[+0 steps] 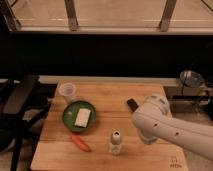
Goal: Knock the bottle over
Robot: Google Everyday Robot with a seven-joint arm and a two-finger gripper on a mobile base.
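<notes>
The bottle (115, 142) is small and clear with a rounded whitish cap. It stands upright on the wooden table (105, 100), near the front edge at the middle. My white arm (165, 125) reaches in from the lower right. My gripper (142, 136) is at the arm's lower left end, just right of the bottle and apart from it, mostly hidden by the arm.
A green plate (70, 120) with a pale sponge (82, 117) lies left of the bottle. An orange carrot-like piece (80, 142) lies by the plate. A translucent cup (67, 91) stands at the back left. A dark flat object (132, 104) lies behind the arm.
</notes>
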